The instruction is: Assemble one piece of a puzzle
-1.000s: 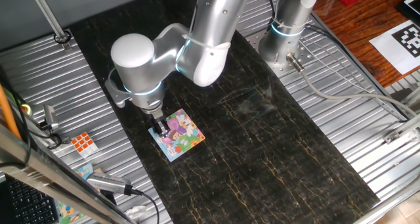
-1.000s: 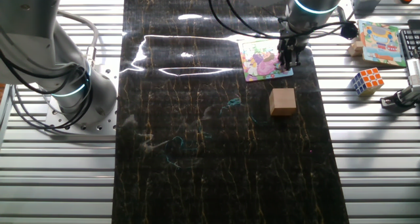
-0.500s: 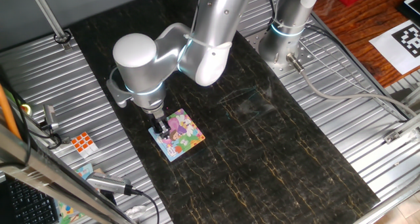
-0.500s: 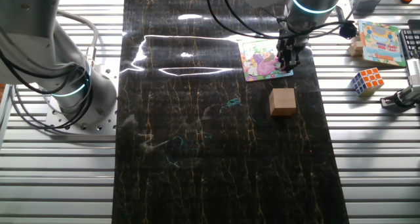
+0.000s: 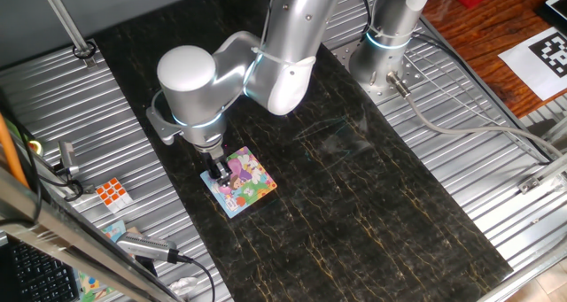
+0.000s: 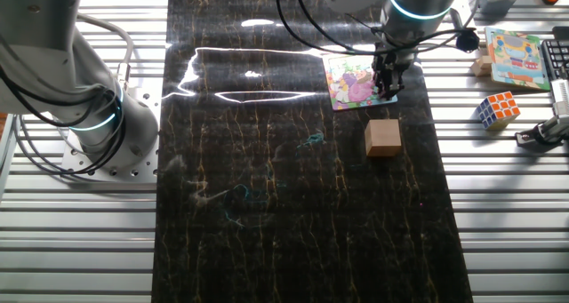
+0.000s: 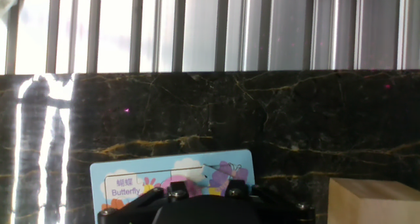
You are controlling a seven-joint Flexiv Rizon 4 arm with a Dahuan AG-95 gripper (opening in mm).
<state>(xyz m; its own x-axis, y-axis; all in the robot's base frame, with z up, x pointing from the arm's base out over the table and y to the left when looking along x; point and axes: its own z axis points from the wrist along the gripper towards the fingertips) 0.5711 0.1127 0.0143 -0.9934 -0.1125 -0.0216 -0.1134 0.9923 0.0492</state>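
My gripper [image 6: 388, 87] is still low over the puzzle [image 5: 239, 181]; I cannot tell how wide its jaws stand. The piece isn't visible, probably seated.

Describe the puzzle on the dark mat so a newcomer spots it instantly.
Find the dark marbled mat and follow the silver arm down to its end effector. The puzzle lies flat beneath it: a pink-purple cartoon square with a light blue edge, unlike the plain tan block nearby.

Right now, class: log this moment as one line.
tool: over puzzle corner, jaw state unclear | piece: not visible | wooden block: beside puzzle, untouched
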